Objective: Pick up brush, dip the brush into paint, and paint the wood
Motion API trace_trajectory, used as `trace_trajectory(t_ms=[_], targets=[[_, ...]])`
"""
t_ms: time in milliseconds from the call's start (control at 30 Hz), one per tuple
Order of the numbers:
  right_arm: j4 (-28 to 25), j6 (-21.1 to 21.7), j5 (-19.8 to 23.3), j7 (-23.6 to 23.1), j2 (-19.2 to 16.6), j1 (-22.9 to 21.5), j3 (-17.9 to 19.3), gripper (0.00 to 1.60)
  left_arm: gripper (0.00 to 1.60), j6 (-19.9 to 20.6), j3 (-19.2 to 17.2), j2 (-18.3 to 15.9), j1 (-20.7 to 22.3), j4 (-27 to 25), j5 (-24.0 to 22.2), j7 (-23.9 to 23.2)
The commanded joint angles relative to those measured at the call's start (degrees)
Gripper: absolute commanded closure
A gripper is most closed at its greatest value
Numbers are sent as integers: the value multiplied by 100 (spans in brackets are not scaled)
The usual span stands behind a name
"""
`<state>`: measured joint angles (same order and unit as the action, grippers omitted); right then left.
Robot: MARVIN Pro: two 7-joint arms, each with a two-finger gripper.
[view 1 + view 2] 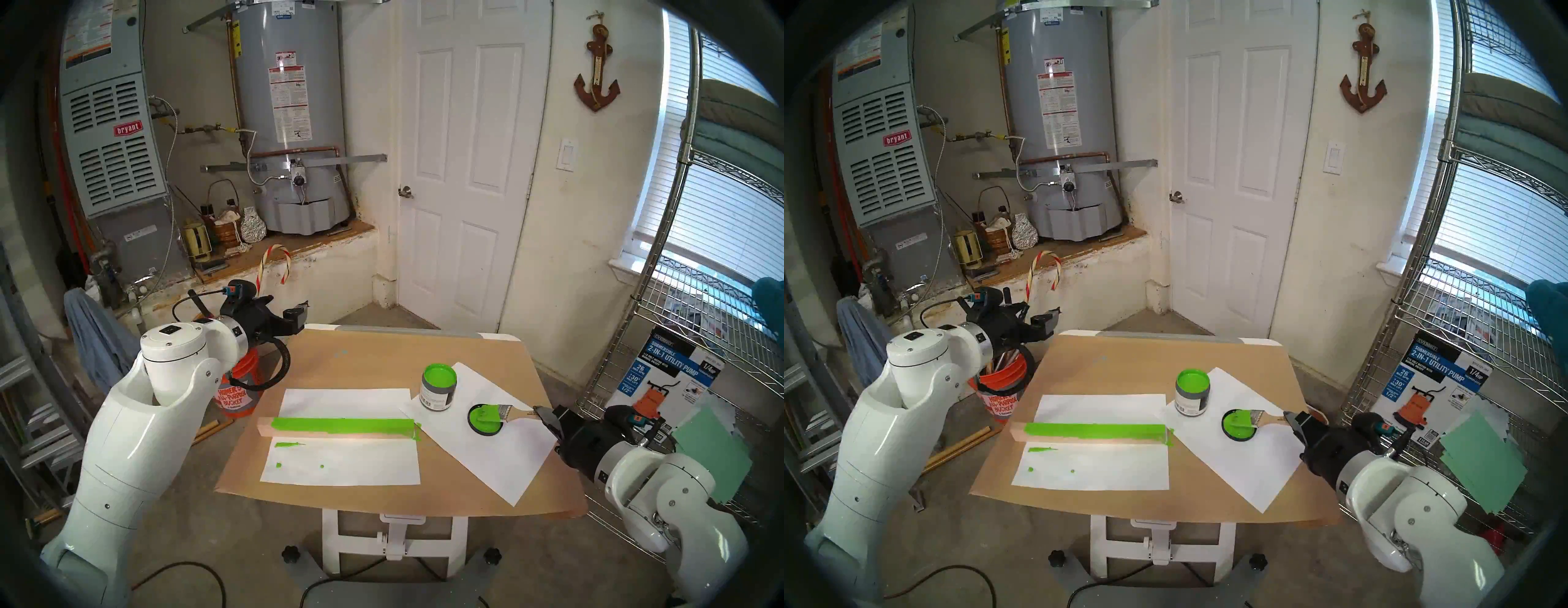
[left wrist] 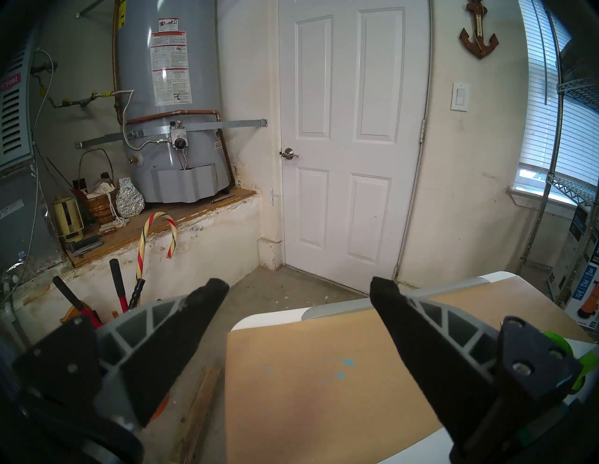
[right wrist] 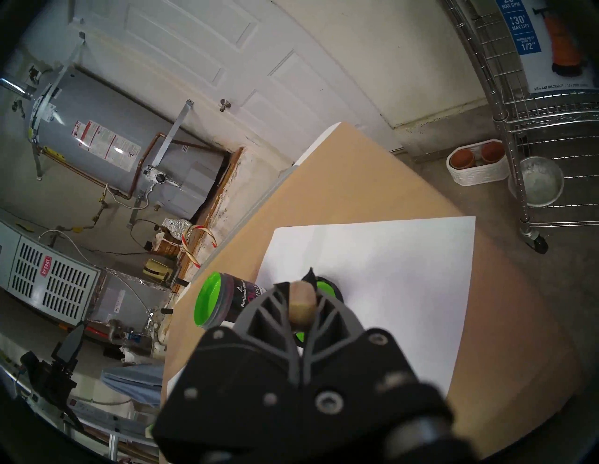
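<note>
The brush (image 1: 505,411) has green bristles lying on the flat black lid (image 1: 483,424) on the right paper sheet. My right gripper (image 1: 541,414) is shut on its wooden handle, whose butt end (image 3: 302,306) shows between the fingers in the right wrist view. The open can of green paint (image 1: 438,384) stands just left of the lid. The wood (image 1: 339,426), green on its top face, lies across the left paper sheet. My left gripper (image 1: 297,318) hovers open and empty off the table's far left corner, fingers (image 2: 207,301) spread wide.
Brown paper covers the small table (image 1: 382,352), with two white sheets (image 1: 339,467) on it carrying green smears. An orange bucket (image 1: 237,390) stands on the floor at the left. A wire shelf (image 1: 679,339) with a pump box stands at the right.
</note>
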<state>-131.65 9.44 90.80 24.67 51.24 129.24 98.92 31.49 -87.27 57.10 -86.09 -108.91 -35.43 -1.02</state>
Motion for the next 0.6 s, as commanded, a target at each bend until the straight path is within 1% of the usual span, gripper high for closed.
trace_trajectory(t_ms=[0,67,100,167,400,567], targets=[[17,-65,-67,156,-20,-373,-139,160,0,-12,-51,-10,54,-96,-9,4],[87,-16,5,211,-35,-461,-176,160,0,-12,-51,-10,54,-96,-9,4],[110,-35,-41,250,-37,-495,-211,160,0,-11,-51,-10,54,-96,-9,4],[153,2,20,290,-42,-542,-233,160,0,-11,-51,-10,54,-96,-9,4],[187,-25,-11,328,-50,-610,-300,160,0,-11,-51,-10,54,-96,-9,4],[247,-11,36,401,-59,-763,-414,160,0,-11,-51,-10,54,-96,-9,4]])
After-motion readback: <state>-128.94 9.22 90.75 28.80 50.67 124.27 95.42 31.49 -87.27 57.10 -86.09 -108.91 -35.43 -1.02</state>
